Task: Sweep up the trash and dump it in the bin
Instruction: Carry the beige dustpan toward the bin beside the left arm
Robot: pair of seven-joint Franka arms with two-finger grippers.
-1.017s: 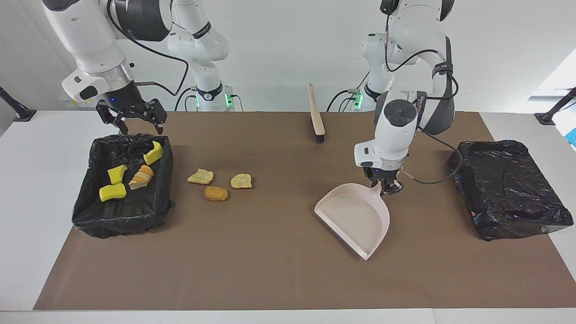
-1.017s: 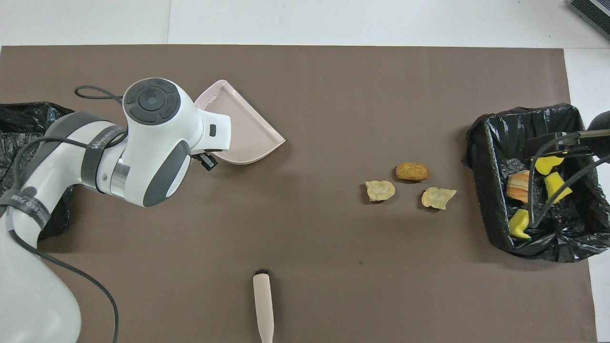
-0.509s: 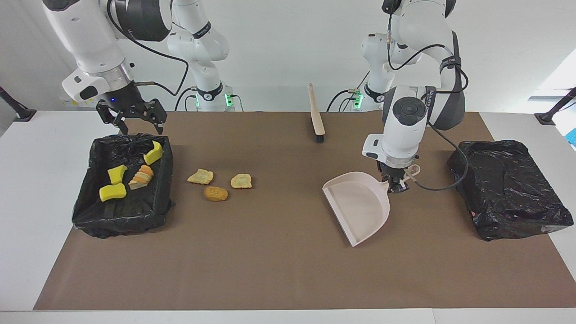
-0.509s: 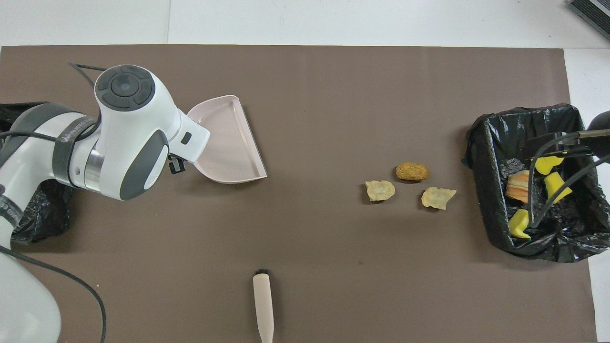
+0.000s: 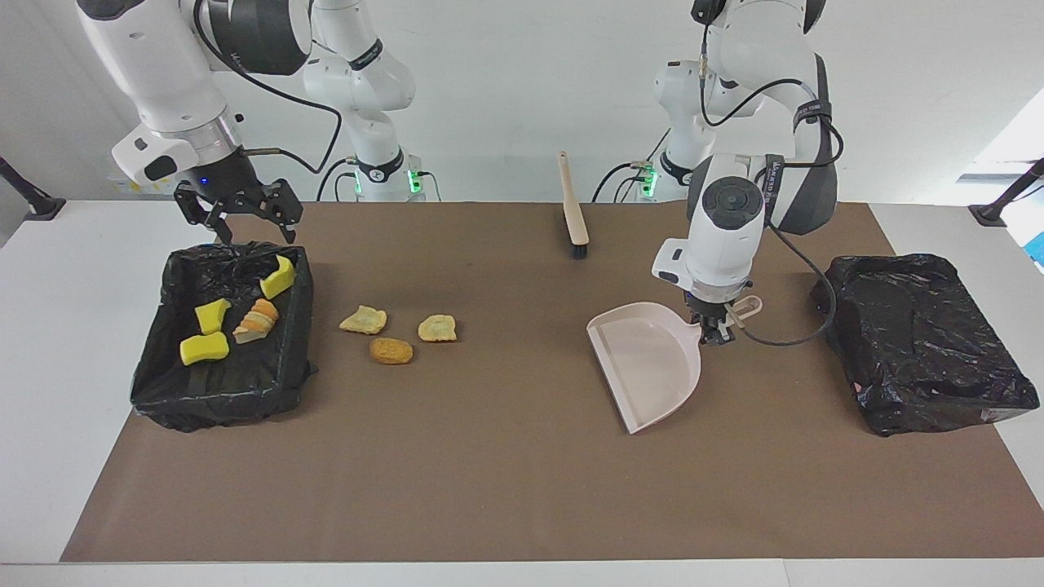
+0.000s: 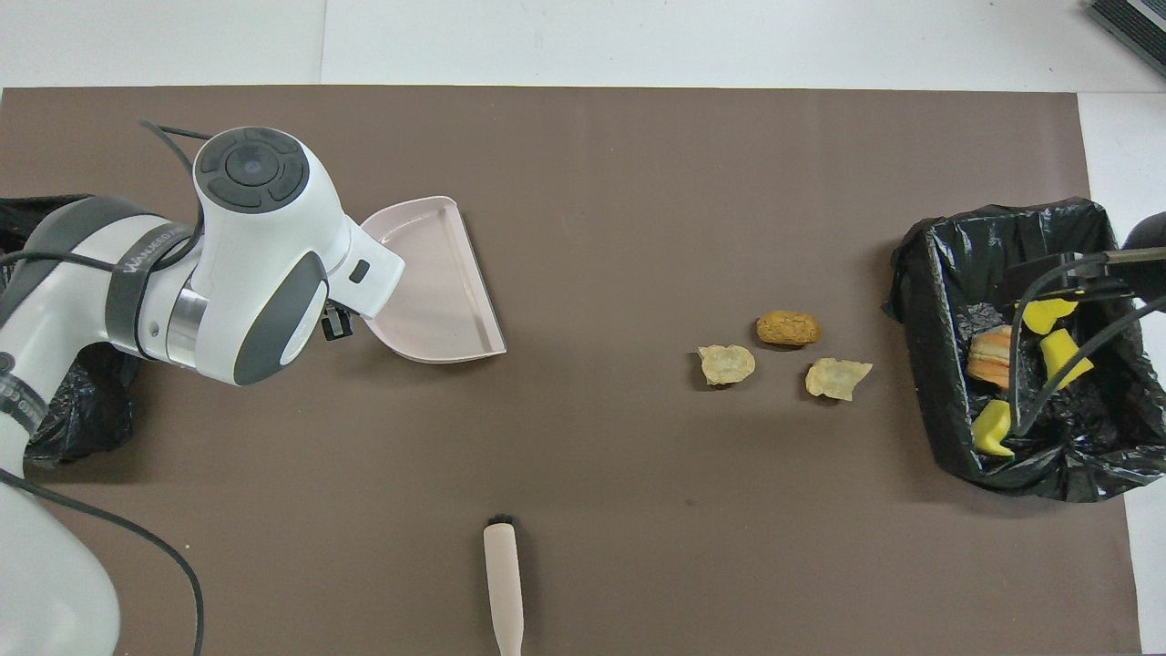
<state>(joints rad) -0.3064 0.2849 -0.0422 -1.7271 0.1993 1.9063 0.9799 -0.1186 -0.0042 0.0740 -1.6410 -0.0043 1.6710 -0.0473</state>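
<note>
My left gripper (image 5: 712, 334) clamps the dustpan (image 5: 648, 364) by its handle, holding it above the mat (image 5: 506, 473); my right gripper (image 5: 238, 220) hangs open over the bin (image 5: 222, 390).

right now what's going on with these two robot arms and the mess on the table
The left gripper is shut on the handle of the beige dustpan, holding it toward the left arm's end of the table. Three scraps of trash lie on the brown mat beside the open bin, which already holds four pieces. The right gripper waits open over that bin's edge. The brush lies untouched nearer to the robots, and a second black bag sits at the left arm's end.
</note>
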